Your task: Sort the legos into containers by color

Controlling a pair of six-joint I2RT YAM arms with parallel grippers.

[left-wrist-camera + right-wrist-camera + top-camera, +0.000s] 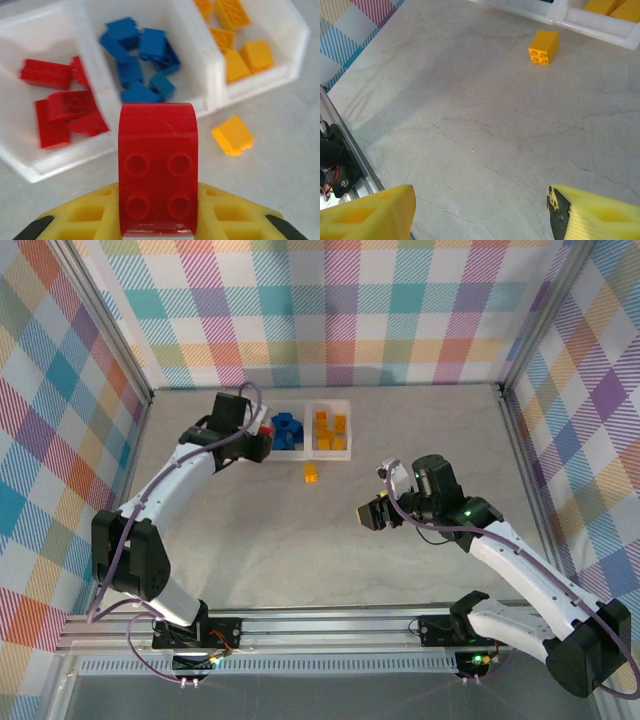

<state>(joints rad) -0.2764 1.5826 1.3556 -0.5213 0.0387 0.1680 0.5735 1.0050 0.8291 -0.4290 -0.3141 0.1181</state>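
Surveying from above, the tray holds sorted legos, one yellow brick lying loose just before it; left wrist: the left gripper pinches a red brick near the tray, undelivered; right wrist: the right gripper spread, empty, facing the stray; no legible writing.

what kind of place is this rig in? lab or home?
Most likely a lab data-collection cell, not a home: plaid backdrop walls on aluminium framing, two arms bolted to a rail, a three-compartment tray of colour-sorted bricks.
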